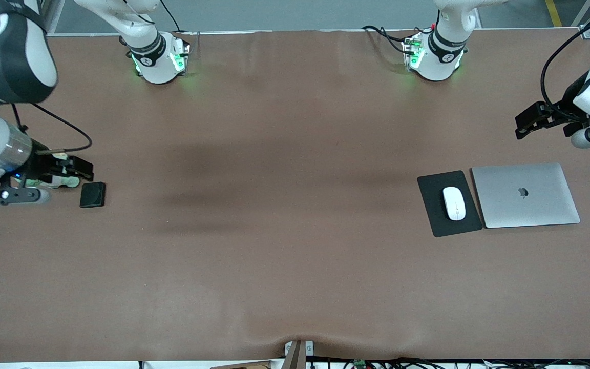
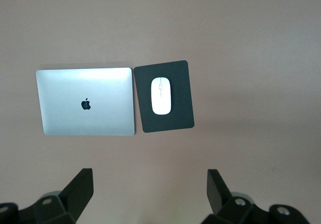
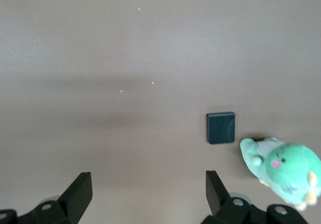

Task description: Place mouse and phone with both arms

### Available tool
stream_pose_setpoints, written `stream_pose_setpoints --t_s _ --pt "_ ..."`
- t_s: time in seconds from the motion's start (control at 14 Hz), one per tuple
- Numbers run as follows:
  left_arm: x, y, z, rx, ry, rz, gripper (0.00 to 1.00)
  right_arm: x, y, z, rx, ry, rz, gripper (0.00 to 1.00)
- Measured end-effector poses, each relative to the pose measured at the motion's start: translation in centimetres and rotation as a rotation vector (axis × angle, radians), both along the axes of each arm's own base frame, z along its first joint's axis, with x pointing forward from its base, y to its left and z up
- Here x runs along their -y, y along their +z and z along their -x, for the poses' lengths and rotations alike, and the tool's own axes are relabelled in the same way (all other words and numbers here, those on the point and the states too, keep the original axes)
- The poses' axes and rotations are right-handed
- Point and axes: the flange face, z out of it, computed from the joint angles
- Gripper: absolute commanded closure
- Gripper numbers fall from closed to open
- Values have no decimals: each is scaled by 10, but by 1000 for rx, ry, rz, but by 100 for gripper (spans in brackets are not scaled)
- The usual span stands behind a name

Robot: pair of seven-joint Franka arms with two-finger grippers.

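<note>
The left gripper [image 2: 148,191], jaws apart and empty, hangs over bare table [image 1: 285,230] at the left arm's end, near the silver laptop [image 1: 525,195]; the white mouse [image 1: 454,203] lies on the black mouse pad [image 1: 436,218] just beside that laptop. The right gripper [image 3: 145,194], likewise spread on nothing, hovers at the right arm's end by a small dark square object [image 1: 92,195] and a green plush toy [image 3: 283,169]. Judged from this layout, the mouse already sits where placing would leave it; whether the dark square is the phone cannot be made out, and the front view half hides the toy under the right arm.
</note>
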Motion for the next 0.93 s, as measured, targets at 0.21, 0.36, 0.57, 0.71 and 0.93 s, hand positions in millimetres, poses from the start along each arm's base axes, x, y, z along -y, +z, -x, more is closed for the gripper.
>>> stream_pose_setpoints --t_s 0.21,0.36,0.57,0.71,0.93 --pt "0 0 0 0 0 0 0 3 44 4 18 -9 3 0" --pt "0 0 0 0 0 0 0 6 63 8 20 -19 9 0" --pt "0 0 0 0 0 0 0 4 88 17 5 3 13 0" --pt "0 1 0 1 0 0 0 3 102 23 -6 16 9 0" --pt "0 3 0 6 0 1 0 19 118 30 10 -19 -54 0"
